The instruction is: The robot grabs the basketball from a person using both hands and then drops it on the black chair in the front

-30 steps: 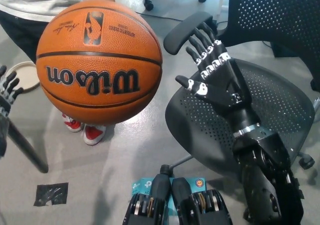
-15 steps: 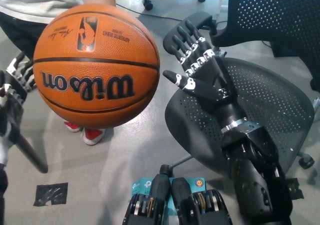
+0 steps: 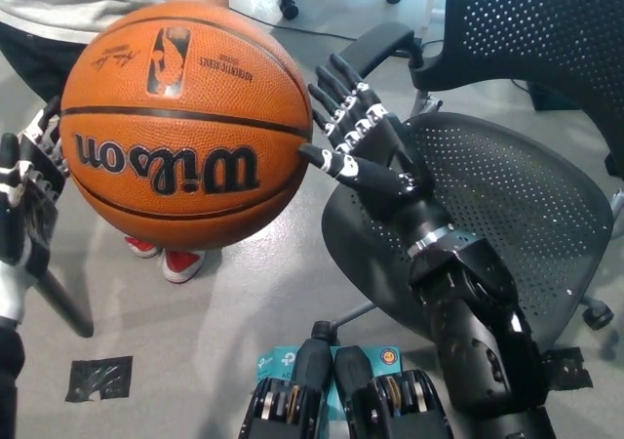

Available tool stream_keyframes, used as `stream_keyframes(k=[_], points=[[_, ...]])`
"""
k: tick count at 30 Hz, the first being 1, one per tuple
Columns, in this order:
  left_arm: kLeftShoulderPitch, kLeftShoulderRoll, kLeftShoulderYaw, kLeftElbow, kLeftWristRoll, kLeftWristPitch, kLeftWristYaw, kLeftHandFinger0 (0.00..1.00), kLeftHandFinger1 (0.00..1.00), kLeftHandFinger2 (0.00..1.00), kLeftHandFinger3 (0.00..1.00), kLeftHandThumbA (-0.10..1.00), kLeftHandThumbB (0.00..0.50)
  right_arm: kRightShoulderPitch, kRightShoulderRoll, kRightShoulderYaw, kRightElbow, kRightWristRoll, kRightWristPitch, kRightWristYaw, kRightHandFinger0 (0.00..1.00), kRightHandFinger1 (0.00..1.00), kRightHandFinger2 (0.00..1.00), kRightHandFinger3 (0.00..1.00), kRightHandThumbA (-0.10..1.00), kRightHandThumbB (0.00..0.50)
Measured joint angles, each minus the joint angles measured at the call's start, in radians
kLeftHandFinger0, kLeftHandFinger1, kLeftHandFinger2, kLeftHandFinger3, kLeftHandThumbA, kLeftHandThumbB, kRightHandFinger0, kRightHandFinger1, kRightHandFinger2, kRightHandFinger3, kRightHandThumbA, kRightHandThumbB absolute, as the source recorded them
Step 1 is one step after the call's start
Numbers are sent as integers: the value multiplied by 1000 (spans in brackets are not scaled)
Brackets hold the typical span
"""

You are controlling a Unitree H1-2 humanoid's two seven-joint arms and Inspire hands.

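1. The basketball is in the air between the two robot hands, and a person holds it out from the far side.
2. The right hand is black, its fingers are spread and straight, and the fingertips are at the right side of the ball, touching it or almost touching; I cannot tell which.
3. The left hand is at the left side of the ball, partly hidden behind it. Its fingers are apart and a little curled, very close to the ball, and they do not close on it.
4. The black chair is under the right hand and wrist; its seat carries nothing.
5. The person's red shoes are on the floor below the ball.
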Motion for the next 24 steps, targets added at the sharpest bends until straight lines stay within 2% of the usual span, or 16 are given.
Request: stream_keyframes(k=[10, 12, 15, 16, 18, 19, 20, 23, 24], points=[[0, -17, -15, -5, 5, 4, 2, 1000, 1000, 1000, 1000, 1000, 274, -80, 5, 9, 128, -52, -39, 4, 1000, 1000, 1000, 1000, 1000, 453], [0, -17, -18, -5, 10, 5, 3, 1000, 1000, 1000, 1000, 1000, 299, -92, 10, 10, 138, -59, -53, 4, 1000, 1000, 1000, 1000, 1000, 477], [-15, -20, -45, 5, 39, 24, 23, 1000, 1000, 1000, 1000, 1000, 305, -99, 22, 21, 146, -89, -76, -7, 1000, 1000, 1000, 1000, 1000, 479], [-19, -21, -48, 6, 46, 27, 30, 1000, 1000, 1000, 1000, 1000, 298, -99, 26, 21, 147, -95, -82, -12, 1000, 1000, 1000, 1000, 1000, 404], [-33, -24, -70, 20, 96, 28, 59, 1000, 1000, 1000, 1000, 1000, 299, -99, 32, 25, 152, -116, -94, -33, 1000, 1000, 1000, 1000, 1000, 400], [-39, -26, -83, 31, 123, 28, 74, 1000, 1000, 1000, 1000, 1000, 301, -99, 36, 27, 156, -127, -100, -44, 1000, 1000, 1000, 1000, 1000, 382], [-44, -30, -92, 40, 139, 30, 86, 1000, 1000, 1000, 1000, 1000, 282, -99, 39, 29, 160, -135, -106, -53, 1000, 1000, 1000, 1000, 1000, 364], [-83, -74, -124, 100, 219, 51, 155, 1000, 1000, 1000, 1000, 1000, 279, -100, 57, 42, 197, -183, -150, -102, 1000, 1000, 1000, 1000, 1000, 368], [-95, -85, -130, 114, 237, 57, 176, 1000, 1000, 1000, 1000, 1000, 267, -100, 59, 47, 207, -197, -166, -114, 1000, 1000, 1000, 1000, 1000, 349]])
